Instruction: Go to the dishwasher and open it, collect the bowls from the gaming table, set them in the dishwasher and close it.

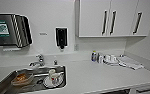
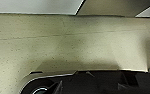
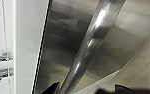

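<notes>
Head view: parked at the white worktop (image 1: 96, 75) by the sink (image 1: 6, 81) — no bowls collected yet. Right wrist: dishwasher (image 3: 66, 37) front and bar handle (image 3: 91, 42) up close, apparently unopened — can't tell jaws on either side.

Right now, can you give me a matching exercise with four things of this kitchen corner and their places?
Things:
1. brownish dish
2. soap dispenser
3. white cloth
4. faucet

Places:
A. on the wall above the counter
B. inside the sink
C. on the counter, far right
D. on the counter's back edge, behind the sink

Pairs: 1-B, 2-A, 3-C, 4-D
</notes>
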Controlling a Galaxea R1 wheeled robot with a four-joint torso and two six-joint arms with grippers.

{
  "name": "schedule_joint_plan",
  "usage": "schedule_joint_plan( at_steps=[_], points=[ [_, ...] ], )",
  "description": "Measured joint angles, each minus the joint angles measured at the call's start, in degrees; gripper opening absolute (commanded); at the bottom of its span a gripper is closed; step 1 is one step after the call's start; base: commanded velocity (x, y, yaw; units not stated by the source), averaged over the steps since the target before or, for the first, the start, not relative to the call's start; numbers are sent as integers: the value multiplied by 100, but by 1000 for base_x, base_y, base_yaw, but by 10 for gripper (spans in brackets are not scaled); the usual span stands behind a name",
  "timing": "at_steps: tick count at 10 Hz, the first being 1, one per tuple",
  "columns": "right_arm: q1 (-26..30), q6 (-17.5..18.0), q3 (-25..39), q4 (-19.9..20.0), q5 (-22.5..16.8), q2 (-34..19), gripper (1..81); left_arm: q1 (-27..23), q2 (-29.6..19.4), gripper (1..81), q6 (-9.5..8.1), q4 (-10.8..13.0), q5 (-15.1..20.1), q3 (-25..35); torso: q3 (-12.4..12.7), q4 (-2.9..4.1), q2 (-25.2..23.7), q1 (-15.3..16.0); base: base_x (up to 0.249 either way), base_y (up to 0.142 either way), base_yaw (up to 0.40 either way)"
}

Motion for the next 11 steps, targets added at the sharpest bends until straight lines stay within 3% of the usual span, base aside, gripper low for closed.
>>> schedule_joint_plan(
  at_steps=[11],
  points=[
    [-96, 2, -1054, 215, 84, 567, 811, 0, 35, 811, 0, 0, 0, -2, 0, 0, 0, 4, 0, 0, 0]
  ],
)
